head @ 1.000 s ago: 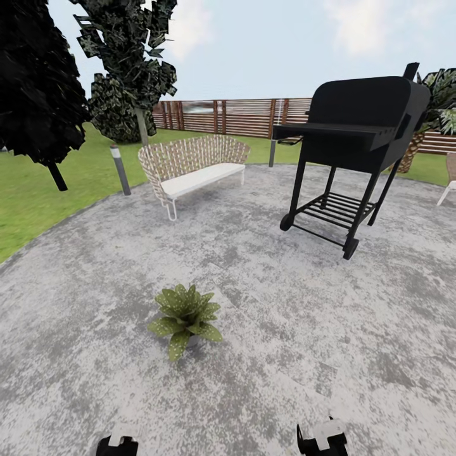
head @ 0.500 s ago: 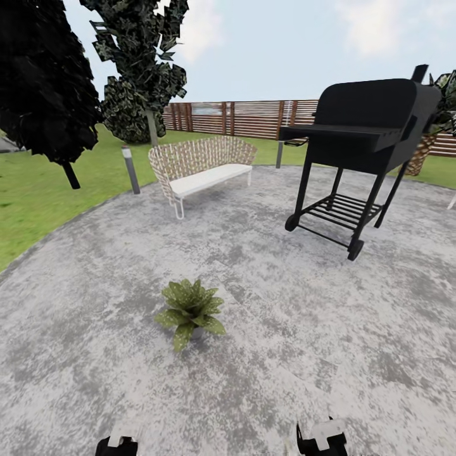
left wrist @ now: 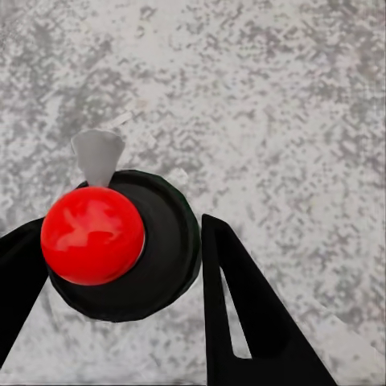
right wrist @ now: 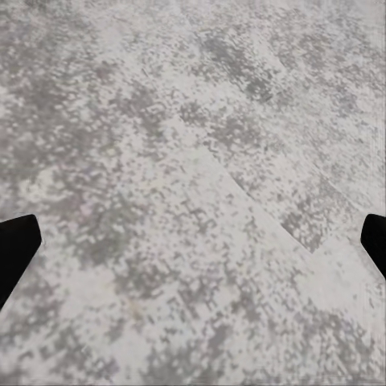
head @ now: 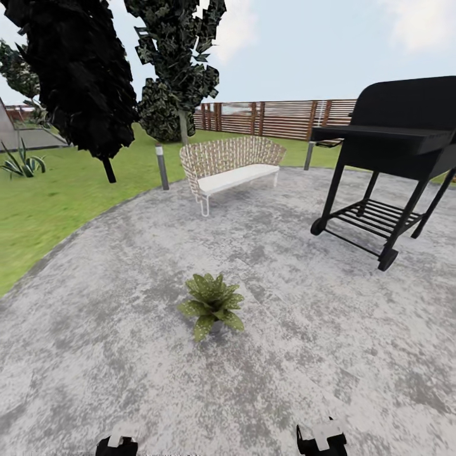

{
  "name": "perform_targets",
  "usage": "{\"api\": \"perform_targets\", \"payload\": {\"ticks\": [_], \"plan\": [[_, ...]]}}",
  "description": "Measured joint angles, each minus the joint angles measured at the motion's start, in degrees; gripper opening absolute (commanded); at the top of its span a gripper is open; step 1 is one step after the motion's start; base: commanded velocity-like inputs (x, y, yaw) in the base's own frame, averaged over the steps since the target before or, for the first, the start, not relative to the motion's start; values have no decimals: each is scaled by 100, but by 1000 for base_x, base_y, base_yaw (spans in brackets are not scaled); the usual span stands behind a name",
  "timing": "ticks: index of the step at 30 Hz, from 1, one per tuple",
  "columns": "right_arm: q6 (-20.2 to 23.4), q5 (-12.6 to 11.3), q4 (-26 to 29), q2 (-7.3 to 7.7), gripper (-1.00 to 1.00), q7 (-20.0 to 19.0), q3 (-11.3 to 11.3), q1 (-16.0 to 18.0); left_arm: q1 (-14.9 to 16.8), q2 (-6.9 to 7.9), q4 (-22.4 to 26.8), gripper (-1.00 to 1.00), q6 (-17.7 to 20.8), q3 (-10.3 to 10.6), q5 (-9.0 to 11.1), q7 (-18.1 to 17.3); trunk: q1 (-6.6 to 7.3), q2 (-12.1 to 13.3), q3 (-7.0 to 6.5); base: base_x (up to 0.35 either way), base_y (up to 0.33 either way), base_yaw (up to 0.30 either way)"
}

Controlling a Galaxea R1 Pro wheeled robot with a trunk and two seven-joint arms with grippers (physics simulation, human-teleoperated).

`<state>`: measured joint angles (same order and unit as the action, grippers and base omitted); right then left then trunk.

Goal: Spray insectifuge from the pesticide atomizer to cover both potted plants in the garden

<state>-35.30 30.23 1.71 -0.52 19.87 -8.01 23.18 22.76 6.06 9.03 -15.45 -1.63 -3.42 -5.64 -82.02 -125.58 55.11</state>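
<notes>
One potted plant (head: 212, 303), a speckled green rosette, stands on the round grey patio (head: 95, 329) ahead of me, slightly left of centre. Its pot is hidden under the leaves. In the left wrist view my left gripper (left wrist: 121, 233) is shut on the pesticide atomizer (left wrist: 165, 265), seen end-on as a dark round body with a pale grey nozzle and a red ball on top. My right gripper (right wrist: 199, 233) is open over bare patio, its black fingertips (right wrist: 16, 241) far apart. Both arm ends, left (head: 117, 444) and right (head: 322, 437), peek in at the head view's lower edge.
A black wheeled grill (head: 392, 152) stands at the right. A wicker bench (head: 231, 164) and a short bollard lamp (head: 163, 166) sit at the patio's far edge. Lawn (head: 57, 196), dark trees (head: 82, 76) and a spiky plant (head: 22, 163) lie left, with a slatted fence (head: 278, 118) behind.
The whole head view has swung left, so plant, bench and grill sit further right in the picture. Both arm ends keep their places in the frame.
</notes>
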Motion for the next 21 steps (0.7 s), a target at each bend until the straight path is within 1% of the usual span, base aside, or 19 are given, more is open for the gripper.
{"api": "perform_targets", "payload": {"ticks": [9, 12, 14, 21], "plan": [[0, 0, 0, 0, 100, 5, 0, 1, 2, 13, 0, -100, 0, -1, 13, 1, 0, 0, 0, 0, 0, 278], [0, 0, 0, 0, 100, 5, 0, 4, 0, 22, 1, -100, -2, -2, 168, 7, 0, 0, 0, 0, 0, 278], [0, 0, 0, 0, 100, 5, 0, 2, 1, 29, 1, -100, -2, -2, 224, 9, 0, 0, 0, 0, 0, 278], [0, -8, 7, 12, 100, 23, -2, 0, 0, 26, 1, -100, -2, -1, 260, 18, 0, 0, 0, 0, 0, 278]]}}
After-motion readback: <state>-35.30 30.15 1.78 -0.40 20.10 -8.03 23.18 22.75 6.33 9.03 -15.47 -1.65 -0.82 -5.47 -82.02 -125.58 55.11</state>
